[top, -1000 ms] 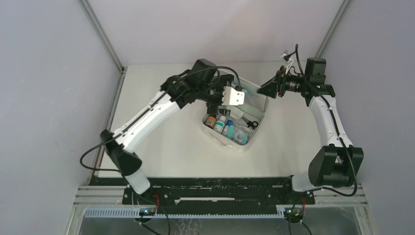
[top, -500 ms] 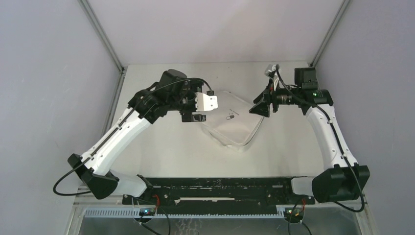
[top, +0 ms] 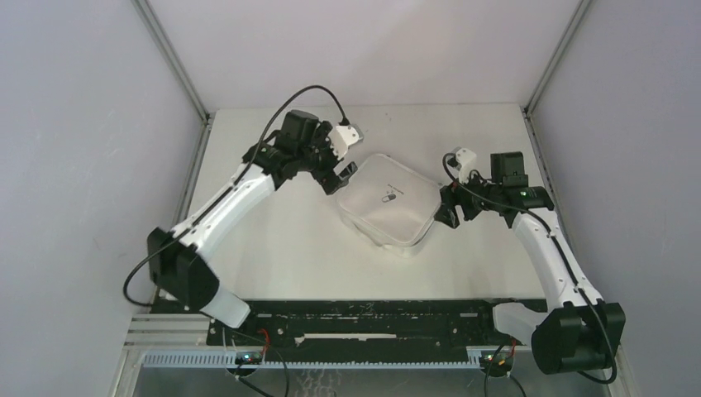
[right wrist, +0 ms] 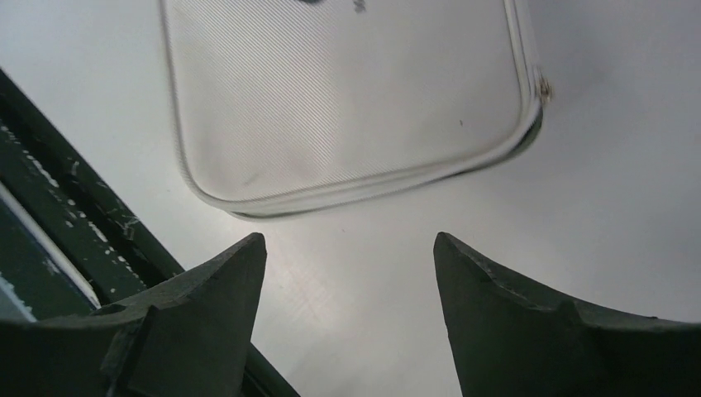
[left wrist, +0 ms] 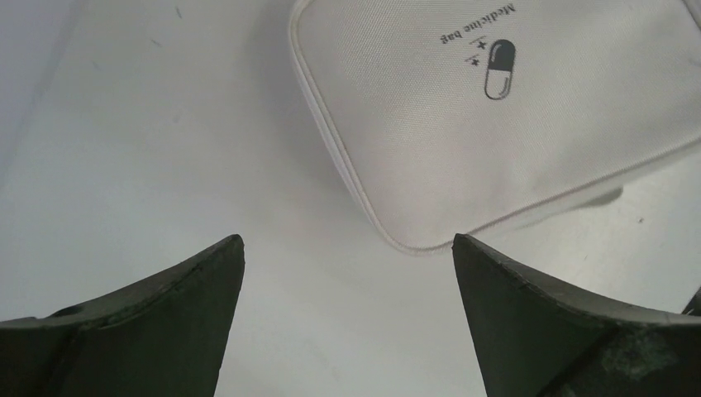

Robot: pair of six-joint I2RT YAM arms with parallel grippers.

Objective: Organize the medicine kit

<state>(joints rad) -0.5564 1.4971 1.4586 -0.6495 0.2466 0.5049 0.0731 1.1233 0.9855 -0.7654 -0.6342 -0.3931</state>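
medicine kit (top: 388, 203) lies flat on the white table (top: 281, 240), about mid-table and a little right of centre, turned corner-on to the arms. lid is down. the dark pill logo (top: 388, 197) faces up.

left gripper (top: 343, 175) sits just beside the kit's far-left corner, not touching it. in the left wrist view its fingers (left wrist: 149, 322) are spread wide and hold nothing (left wrist: 347, 244), with bare table between them. a rounded corner of the kit (left wrist: 512, 124) lies just beyond the tips, and the logo (left wrist: 499, 70) has small print beside it.

right gripper (top: 446, 213) is at the kit's right side, low and close. in the right wrist view its jaws are parted and empty (right wrist: 349, 240), again with only table between them. the kit's long edge (right wrist: 347, 99) runs across just ahead of the tips. there is a small metal zip pull (right wrist: 541, 87) at the right corner, and a thin dark slit shows under the lid edge there.

around it: a black mounting rail (top: 372, 318) runs along the near edge and shows at the left of the right wrist view (right wrist: 74, 215). a black cable (top: 306, 95) loops above the left arm. pale walls stand on three sides.
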